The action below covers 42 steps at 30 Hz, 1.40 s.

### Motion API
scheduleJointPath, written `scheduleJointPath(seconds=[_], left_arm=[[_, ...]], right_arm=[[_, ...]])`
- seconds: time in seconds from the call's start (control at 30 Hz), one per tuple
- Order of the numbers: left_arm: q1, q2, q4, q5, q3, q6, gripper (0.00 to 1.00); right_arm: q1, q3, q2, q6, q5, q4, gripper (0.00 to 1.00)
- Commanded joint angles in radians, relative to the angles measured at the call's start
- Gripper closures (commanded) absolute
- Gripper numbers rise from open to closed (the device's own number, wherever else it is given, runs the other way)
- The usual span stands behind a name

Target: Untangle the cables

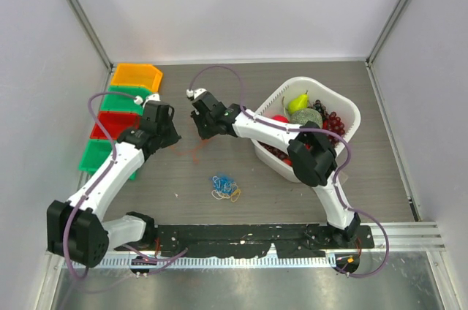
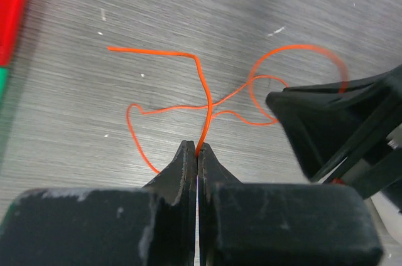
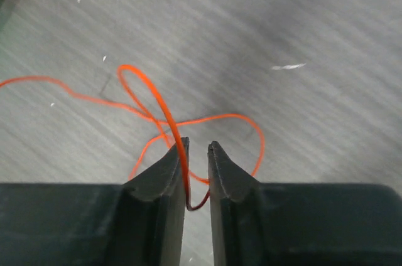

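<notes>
Cables lie in two lots: a small blue and tan clump (image 1: 225,187) sits on the surface (image 1: 292,200) at 5 o'clock from the claws. One loose orange strand (image 2: 201,90) is spread between the claws, toward the middle of the surface.

The strand crosses itself in several slack loops. My worry is that a straight pull apart would draw those crossings tight into a knot instead of opening them.

The left claw (image 2: 198,148) is fully closed and pinches the strand only at its very tips, so a sideways tug could slide the thin wire free. The right claw (image 3: 196,147) stands a narrow gap apart. The strand runs down between its fingers and hooks at the bottom of the gap, and does not look clamped. I judge that any lift before it closes would probably let the wire drop out.

The two claws sit very near each other, the right one filling the 3 o'clock side of the left wrist view, so a small inward move risks a bump.

In the top view, the left arm reaches from its base toward 1 o'clock. The right arm bends its elbow over the near rim of the white basket (image 1: 333,91) and runs its forearm toward 10 o'clock. Both claws tip down low over the surface, facing each other. Coloured bins (image 1: 117,105) stand at 9 o'clock.
</notes>
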<state>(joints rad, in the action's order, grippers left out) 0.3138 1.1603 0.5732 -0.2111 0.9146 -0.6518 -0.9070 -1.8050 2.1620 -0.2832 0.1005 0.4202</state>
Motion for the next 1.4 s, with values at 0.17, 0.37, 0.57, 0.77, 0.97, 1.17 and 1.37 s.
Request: scheduleJointPath(seconds=[0.17,0.37,0.57,0.77,0.97,1.17,1.37], left_arm=[[-0.028,0.119,-0.075,0.167,0.067,-0.005,1.00],[-0.028,0.145,-0.102,0.306,0.090,0.020,1.00],[-0.028,0.240,-0.081,0.381,0.144,0.015,1.00],[-0.018,0.351,-0.079,0.449,0.185,0.020,1.00],[0.031,0.447,-0.119,0.435,0.237,0.030,1.00],[0.088,0.626,-0.076,0.429,0.409,0.073,0.96],[0.123,0.724,-0.006,0.428,0.524,0.118,0.75]], right_arm=[[0.031,-0.140,-0.008,-0.019,-0.140,0.225,0.46],[0.053,-0.018,-0.141,0.002,-0.199,0.242,0.38],[0.082,0.176,-0.364,-0.031,-0.309,0.144,0.32],[0.123,0.243,-0.476,-0.037,-0.421,0.100,0.30],[0.132,0.306,-0.657,-0.001,-0.375,0.100,0.30],[0.151,0.463,-0.864,-0.025,-0.328,0.060,0.28],[0.152,0.593,-0.988,-0.045,-0.311,0.038,0.28]])
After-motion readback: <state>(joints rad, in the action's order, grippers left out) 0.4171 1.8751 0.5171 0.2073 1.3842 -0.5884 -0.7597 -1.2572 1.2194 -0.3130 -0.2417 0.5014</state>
